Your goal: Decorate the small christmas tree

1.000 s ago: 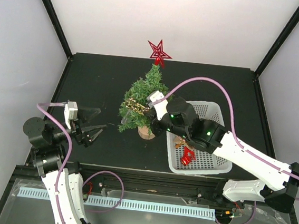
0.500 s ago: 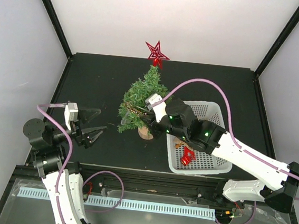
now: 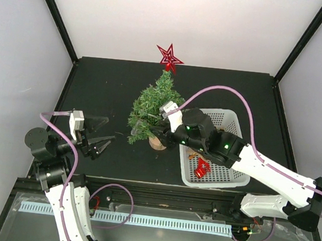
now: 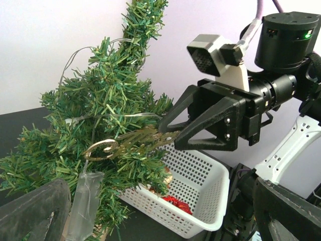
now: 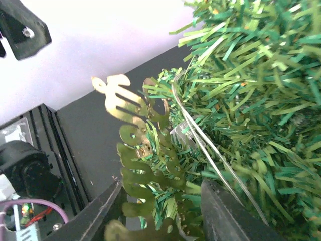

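Nearest me, I find the left gripper [image 3: 108, 130] spread wide and empty over the black table [image 3: 107, 87], well apart from the small christmas tree [image 3: 151, 102]. That tree stands mid-table, just beside a white basket [image 3: 217, 184] holding a red trinket [image 3: 203, 168], and the right arm crosses the basket and hides the tree's lower right side. The right gripper [image 4: 169, 131] is released, with its jaws parted either side of a gold ornament [image 4: 125, 143] lying in the branches, and a red star [image 3: 170, 56] tops the tree beyond.
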Motion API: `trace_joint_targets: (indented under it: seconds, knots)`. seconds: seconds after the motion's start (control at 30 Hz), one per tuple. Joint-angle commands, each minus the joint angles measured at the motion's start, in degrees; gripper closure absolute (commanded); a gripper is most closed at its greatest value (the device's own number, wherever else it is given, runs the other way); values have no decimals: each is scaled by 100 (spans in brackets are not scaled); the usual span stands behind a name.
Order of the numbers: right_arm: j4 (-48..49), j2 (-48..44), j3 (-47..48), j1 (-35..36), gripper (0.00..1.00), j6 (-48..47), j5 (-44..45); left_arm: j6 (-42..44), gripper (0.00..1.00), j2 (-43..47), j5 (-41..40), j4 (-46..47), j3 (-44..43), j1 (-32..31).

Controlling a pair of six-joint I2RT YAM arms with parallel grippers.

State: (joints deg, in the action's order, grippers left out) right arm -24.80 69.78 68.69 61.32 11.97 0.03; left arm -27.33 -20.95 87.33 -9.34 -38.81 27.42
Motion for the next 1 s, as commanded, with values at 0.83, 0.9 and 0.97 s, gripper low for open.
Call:
trace_joint_targets:
  seconds: [0.83, 0.9, 0.97]
  knots:
    - [83, 80, 198, -208, 97, 254, 187, -124, 1, 76, 151, 176, 58, 62]
    - [57, 64, 198, -210, 95, 250, 198, -123, 1, 89, 155, 182, 66, 62]
    - [35, 40, 190, -208, 93, 233, 192, -125, 1, 99, 158, 195, 79, 62]
